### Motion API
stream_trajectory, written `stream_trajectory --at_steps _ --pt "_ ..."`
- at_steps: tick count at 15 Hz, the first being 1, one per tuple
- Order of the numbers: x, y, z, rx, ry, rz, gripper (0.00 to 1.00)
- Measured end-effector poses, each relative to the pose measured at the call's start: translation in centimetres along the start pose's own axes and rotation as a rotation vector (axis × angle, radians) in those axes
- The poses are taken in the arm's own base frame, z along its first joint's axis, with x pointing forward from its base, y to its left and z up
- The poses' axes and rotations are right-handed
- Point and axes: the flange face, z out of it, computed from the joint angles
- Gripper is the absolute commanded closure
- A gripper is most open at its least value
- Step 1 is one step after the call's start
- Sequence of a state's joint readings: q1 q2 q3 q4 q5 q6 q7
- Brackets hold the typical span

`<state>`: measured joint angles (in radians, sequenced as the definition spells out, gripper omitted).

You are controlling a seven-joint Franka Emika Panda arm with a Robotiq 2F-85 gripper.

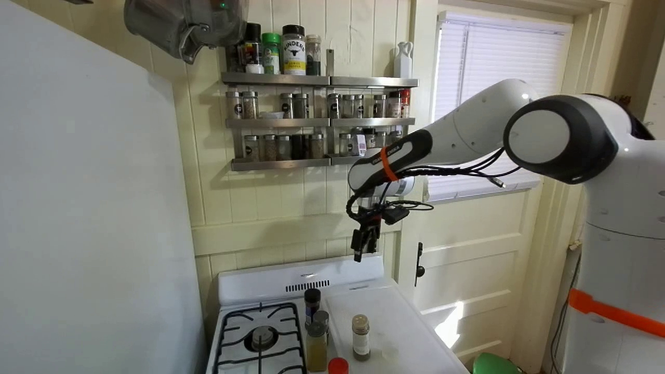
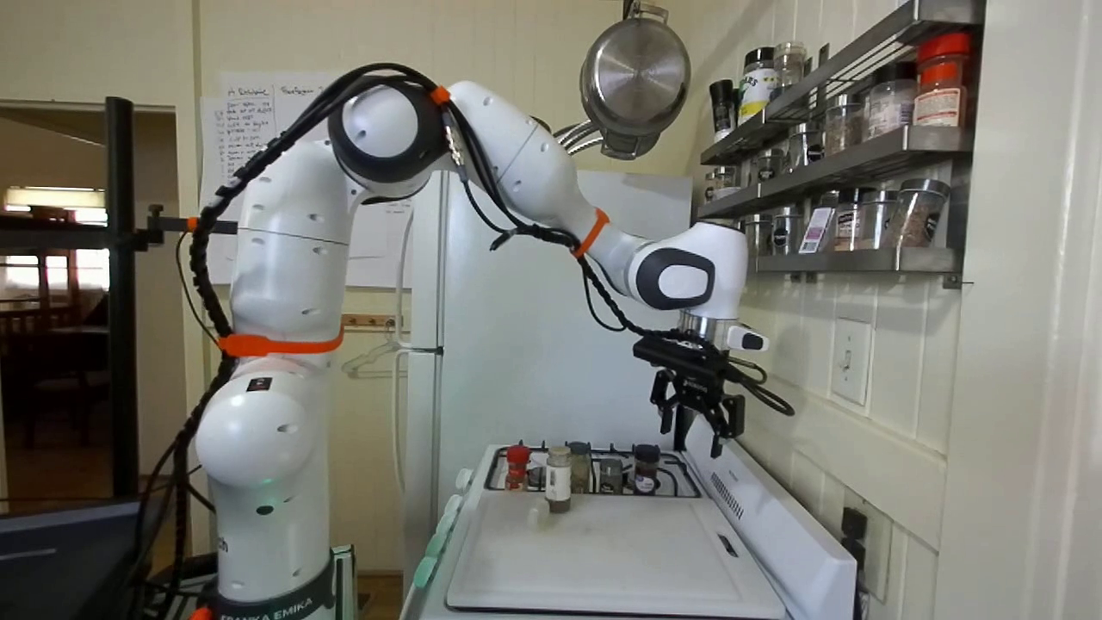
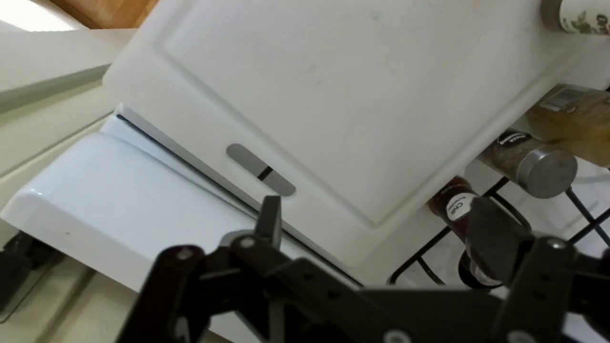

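My gripper [image 2: 691, 435] hangs open and pointing down, with nothing between its fingers. It is in the air near the back edge of the stove, as both exterior views show. Below it lies a white cutting board [image 3: 333, 95]. In the wrist view, a dark red jar labelled chili powder [image 3: 460, 202] sits lower down by the burner grate, partly hidden behind one finger [image 3: 495, 238]. Beside that jar are a small silver-lidded jar [image 3: 524, 157] and a yellowish bottle [image 3: 576, 124]. A pale-capped spice jar [image 1: 360, 337] stands upright on the board; a red-capped bottle [image 2: 516, 468] stands by the grate.
Metal wall shelves [image 1: 275, 79] crowded with spice jars rise above the gripper. The stove's upright back panel [image 2: 766, 508] and the wall lie close to it. A refrigerator [image 1: 93, 208] flanks the stove, and a pot [image 2: 637, 82] hangs overhead. A burner grate [image 1: 260, 337] adjoins the board.
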<state>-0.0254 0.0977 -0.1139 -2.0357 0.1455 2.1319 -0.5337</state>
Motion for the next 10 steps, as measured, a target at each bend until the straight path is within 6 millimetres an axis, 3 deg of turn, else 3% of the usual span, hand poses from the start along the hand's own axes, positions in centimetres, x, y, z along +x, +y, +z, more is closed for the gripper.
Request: stream_trajectory --at_steps 5,8,10 --pt "3.0 -2.3 1.9 0.028 -0.047 0.053 0.00" --pt "3.5 -4.0 2.9 0.045 -0.089 0.034 0.00" --pt "3.5 -3.9 2.8 0.045 -0.087 0.035 0.00"
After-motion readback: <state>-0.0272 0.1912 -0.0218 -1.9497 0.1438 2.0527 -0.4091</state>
